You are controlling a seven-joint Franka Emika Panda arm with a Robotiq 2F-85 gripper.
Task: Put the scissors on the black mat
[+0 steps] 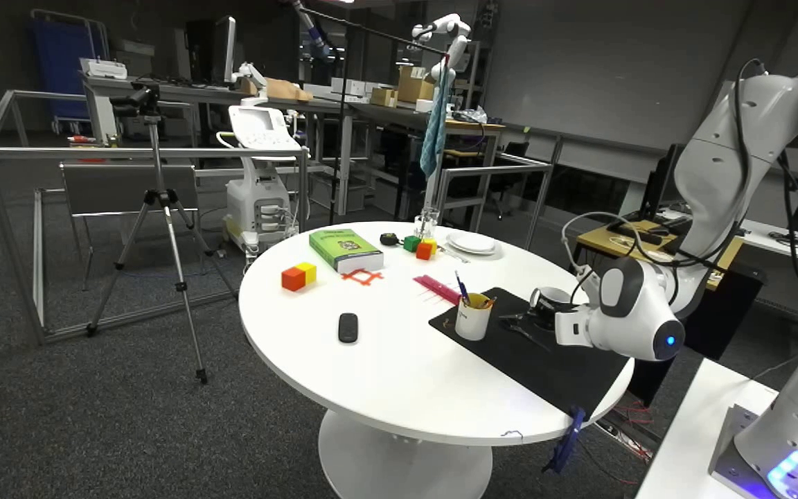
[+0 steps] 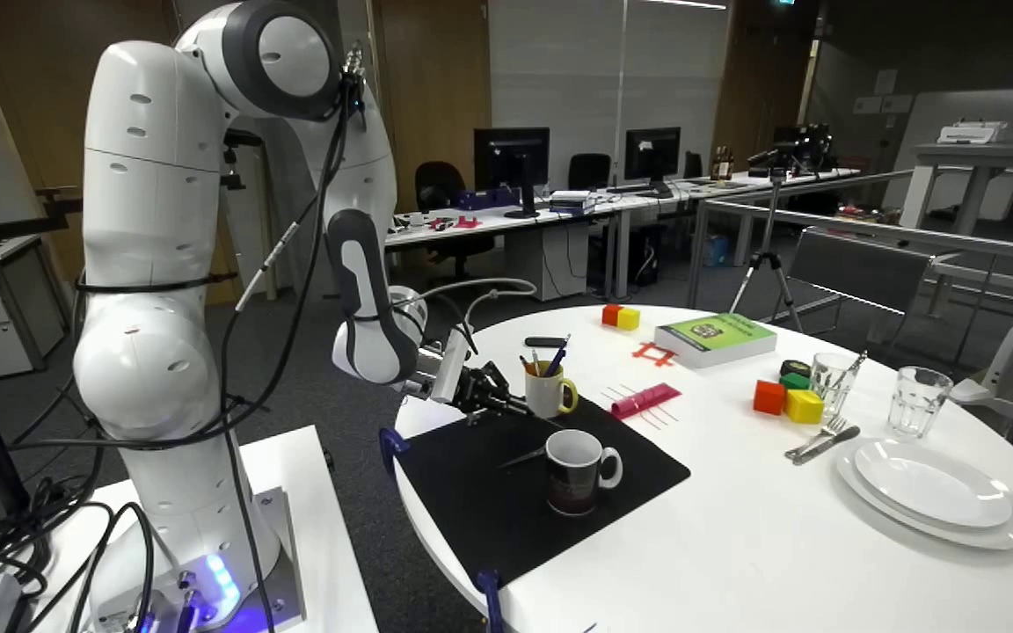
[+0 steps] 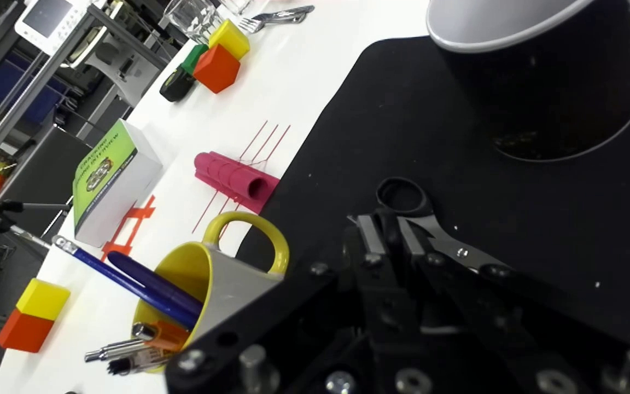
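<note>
Black matte mat (image 2: pixel 480 501) lies beneath the gripper (image 3: pixel 390 227), whose jaws stand narrow. Lateral travel could tip the white-handled black mug (image 2: pixel 570 479), ahead to its right, or the yellow-lined pen mug (image 3: pixel 233 287), close on its left. The scissors (image 3: pixel 449 241), on or just above the mat with one handle seemingly pinched at the gripper's tip, could drag if the loop snags at release.

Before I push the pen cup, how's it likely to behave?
The pen cup may tip, since pens lean well out of it. Its handle would probably limit rolling. Its smooth finish suggests stiff ceramic that might chip.
</note>
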